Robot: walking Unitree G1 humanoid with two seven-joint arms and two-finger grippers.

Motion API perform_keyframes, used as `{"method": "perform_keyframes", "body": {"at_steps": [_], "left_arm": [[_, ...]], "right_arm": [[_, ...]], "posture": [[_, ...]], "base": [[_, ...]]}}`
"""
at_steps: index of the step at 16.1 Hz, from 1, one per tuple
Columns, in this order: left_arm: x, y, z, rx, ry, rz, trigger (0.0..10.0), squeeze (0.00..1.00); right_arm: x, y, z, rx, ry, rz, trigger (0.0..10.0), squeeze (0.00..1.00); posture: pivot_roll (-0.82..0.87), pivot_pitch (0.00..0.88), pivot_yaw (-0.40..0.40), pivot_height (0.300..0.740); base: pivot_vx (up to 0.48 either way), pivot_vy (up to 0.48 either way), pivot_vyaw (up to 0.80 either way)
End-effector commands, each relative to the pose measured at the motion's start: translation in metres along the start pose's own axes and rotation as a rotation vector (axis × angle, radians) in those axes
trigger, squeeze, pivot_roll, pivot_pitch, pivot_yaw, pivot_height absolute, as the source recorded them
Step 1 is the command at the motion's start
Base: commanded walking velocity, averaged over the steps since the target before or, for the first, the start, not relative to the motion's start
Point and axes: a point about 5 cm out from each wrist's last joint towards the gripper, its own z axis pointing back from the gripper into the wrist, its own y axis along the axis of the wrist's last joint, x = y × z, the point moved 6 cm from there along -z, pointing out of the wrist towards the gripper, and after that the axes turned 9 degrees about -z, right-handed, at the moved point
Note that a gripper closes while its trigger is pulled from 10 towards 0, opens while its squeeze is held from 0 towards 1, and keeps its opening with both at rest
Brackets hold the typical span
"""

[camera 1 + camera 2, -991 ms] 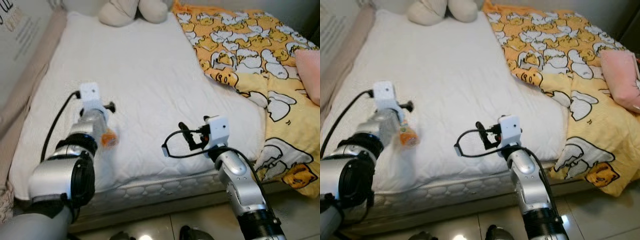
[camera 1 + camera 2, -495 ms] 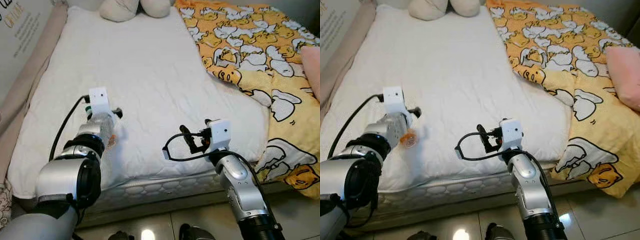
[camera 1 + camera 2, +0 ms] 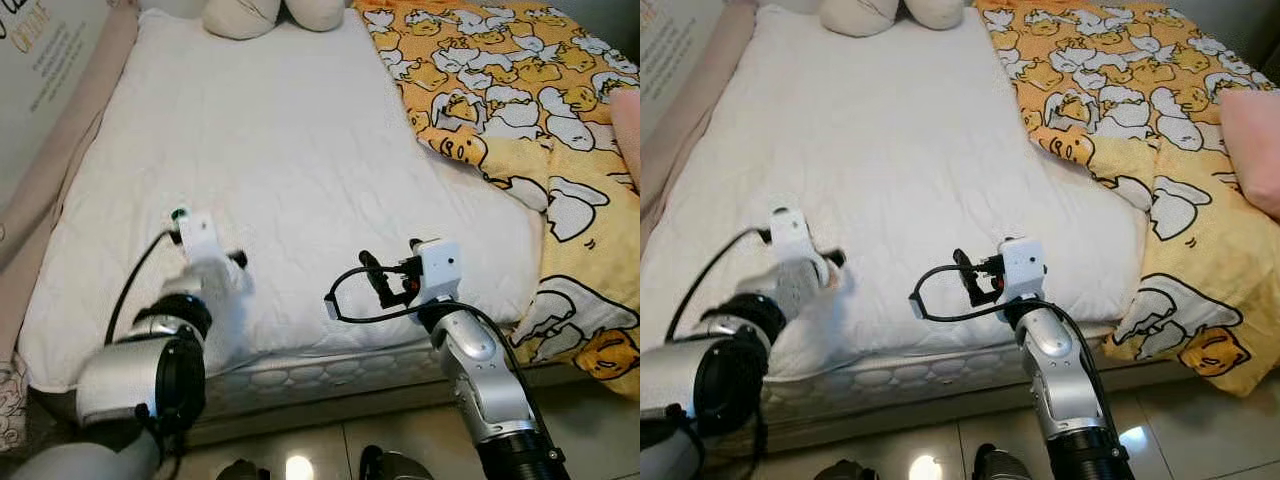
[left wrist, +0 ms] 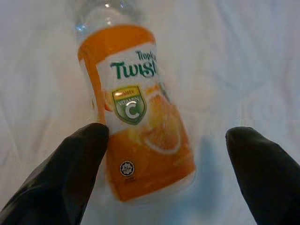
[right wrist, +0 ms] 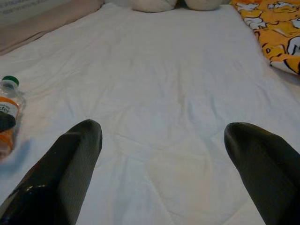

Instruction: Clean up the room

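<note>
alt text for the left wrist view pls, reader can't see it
A clear plastic bottle with an orange Twister label and a Vitamin C badge lies on its side on the white bed sheet. The left gripper is open around its lower end: one black finger is at the label's edge, the other stands well clear of it.

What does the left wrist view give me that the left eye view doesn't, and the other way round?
Left wrist view: the bottle's orange label readable up close, lying on the sheet between the open fingertips of the left gripper. Left eye view: the right gripper hovering over the mattress edge, the duck-print blanket, the plush toy at the bed's head. Both: the white mattress and the bottle, its green cap peeking beyond the left wrist camera.
</note>
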Motion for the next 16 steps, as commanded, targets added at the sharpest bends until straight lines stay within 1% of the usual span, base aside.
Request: {"method": "perform_keyframes", "body": {"at_steps": [1, 2, 4, 5, 6, 7, 8, 10, 16], "left_arm": [[0.004, -0.011, 0.000, -0.041, -0.015, 0.023, 10.0, 0.00], [0.005, -0.017, -0.001, -0.053, -0.021, 0.016, 10.0, 0.00], [0.003, -0.020, -0.001, -0.054, -0.018, 0.002, 10.0, 0.00], [0.002, -0.020, -0.002, -0.044, -0.022, -0.014, 2.6, 0.00], [-0.001, -0.015, -0.002, -0.016, -0.015, -0.042, 0.0, 0.00], [-0.002, -0.013, -0.002, -0.007, -0.012, -0.051, 0.0, 0.00], [-0.004, -0.008, -0.002, 0.020, -0.005, -0.081, 0.0, 0.00], [-0.006, -0.002, -0.002, 0.044, -0.002, -0.101, 0.0, 0.00], [-0.006, 0.003, -0.002, 0.077, -0.016, -0.085, 0.0, 0.00]], "right_arm": [[-0.001, 0.000, 0.002, -0.007, 0.003, 0.000, 10.0, 0.00], [-0.001, 0.000, 0.002, -0.008, 0.005, 0.001, 10.0, 0.00], [-0.001, 0.000, 0.002, -0.009, 0.005, 0.002, 10.0, 0.00], [-0.001, 0.000, 0.002, -0.009, 0.005, 0.003, 10.0, 0.00], [0.000, 0.001, 0.002, -0.008, 0.003, 0.005, 10.0, 0.00], [0.000, 0.001, 0.002, -0.008, 0.003, 0.005, 10.0, 0.00], [0.000, 0.002, 0.002, -0.008, 0.003, 0.005, 10.0, 0.00], [-0.001, 0.002, 0.001, -0.008, 0.005, 0.004, 10.0, 0.00], [-0.001, 0.002, 0.000, -0.011, 0.009, 0.006, 10.0, 0.00]], "posture": [[-0.13, 0.075, 0.035, 0.740], [-0.13, 0.075, 0.035, 0.740], [-0.13, 0.075, 0.035, 0.740], [-0.14, 0.079, 0.031, 0.740], [-0.14, 0.079, 0.031, 0.740], [-0.14, 0.079, 0.031, 0.740], [-0.14, 0.081, 0.029, 0.740], [-0.14, 0.081, 0.027, 0.740], [-0.14, 0.078, 0.023, 0.740]], "base": [[0.000, 0.000, 0.00], [0.000, 0.000, 0.00], [0.000, 0.000, 0.00], [0.000, 0.000, 0.00], [0.000, 0.000, 0.00], [0.000, 0.000, 0.00], [0.000, 0.000, 0.00], [0.000, 0.000, 0.00], [0.000, 0.000, 0.00]]}}
